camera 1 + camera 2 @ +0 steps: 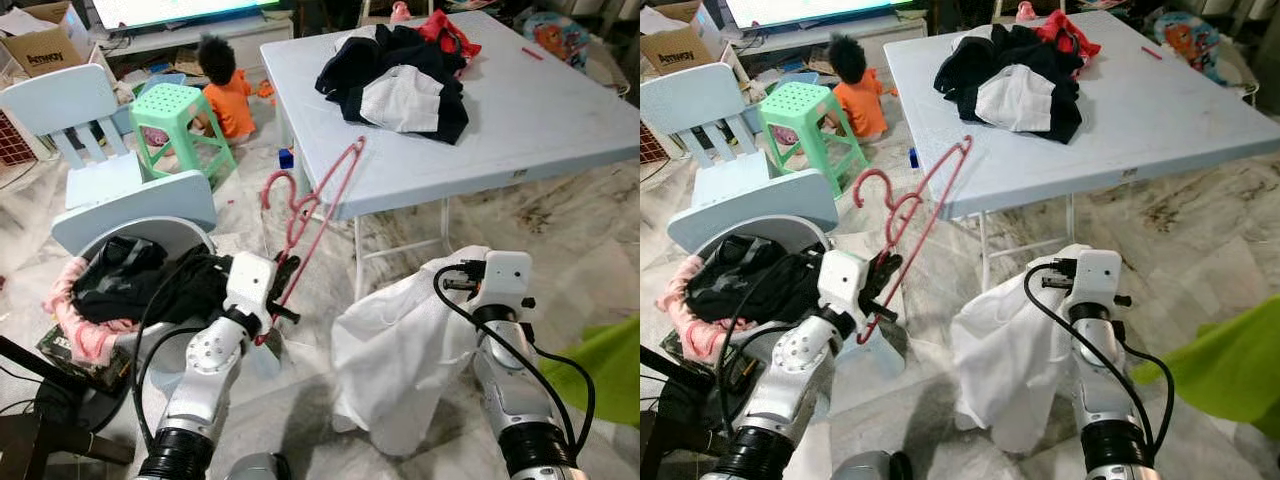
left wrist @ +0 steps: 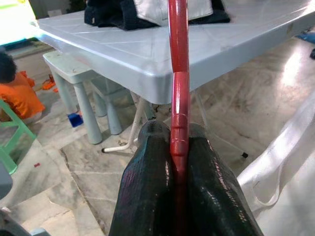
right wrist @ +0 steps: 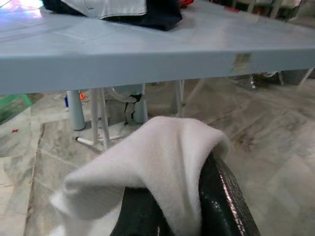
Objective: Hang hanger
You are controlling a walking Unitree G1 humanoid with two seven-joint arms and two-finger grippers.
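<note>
A red hanger (image 1: 310, 205) is pinched at its lower end by the closed left end effector (image 1: 283, 283), below the near corner of the table (image 1: 560, 120). Its long axis slants up toward that corner, hook to the left. A white garment (image 1: 400, 345) is clamped in the closed right end effector (image 3: 189, 196). The hanger should be kept steady and clear of the table edge while the garment's neck is fed over it.

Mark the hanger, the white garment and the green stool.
hanger (image 1: 322, 195), left eye view, on its long pink bar.
white garment (image 1: 395, 345), left eye view, on the middle of the hanging cloth.
green stool (image 1: 170, 101), left eye view, on its perforated seat.
</note>
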